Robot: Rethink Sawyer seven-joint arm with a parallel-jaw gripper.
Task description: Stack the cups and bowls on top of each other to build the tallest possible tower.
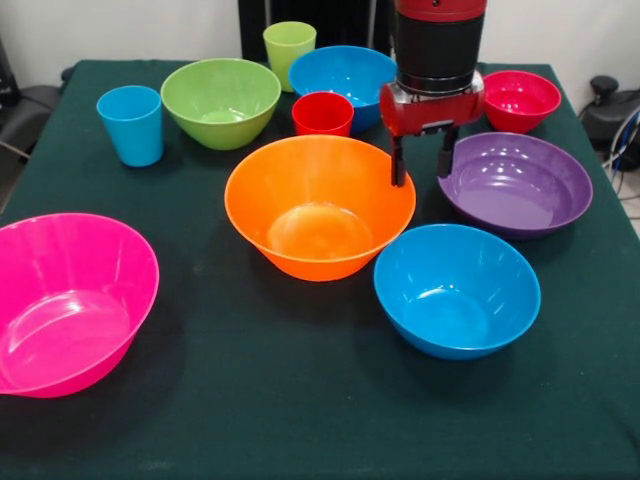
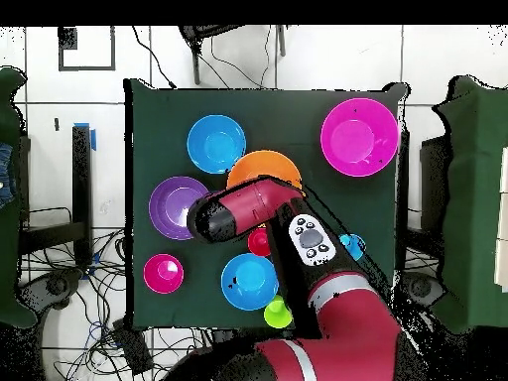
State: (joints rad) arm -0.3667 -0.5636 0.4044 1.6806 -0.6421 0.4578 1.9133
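My gripper [image 1: 421, 166] hangs open and empty over the gap between the big orange bowl [image 1: 320, 205] [image 2: 260, 164] and the purple bowl [image 1: 520, 185] [image 2: 171, 206]. One blue bowl [image 1: 457, 290] [image 2: 216, 144] sits in front, the pink bowl [image 1: 70, 300] [image 2: 359, 137] at the near left. Behind stand the green bowl [image 1: 220, 100], a second blue bowl [image 1: 340, 72] [image 2: 248, 281] and the small red bowl [image 1: 520, 100] [image 2: 163, 273]. The red cup [image 1: 322, 113] [image 2: 259, 241], lime cup [image 1: 289, 45] [image 2: 277, 314] and light blue cup [image 1: 131, 123] stand upright. Nothing is nested; no tower shows.
All pieces rest on a dark green cloth-covered table [image 1: 300, 400]. My arm [image 2: 298, 233] covers the green bowl and part of the orange bowl in the overhead view. Cables and chairs lie around the table on the floor.
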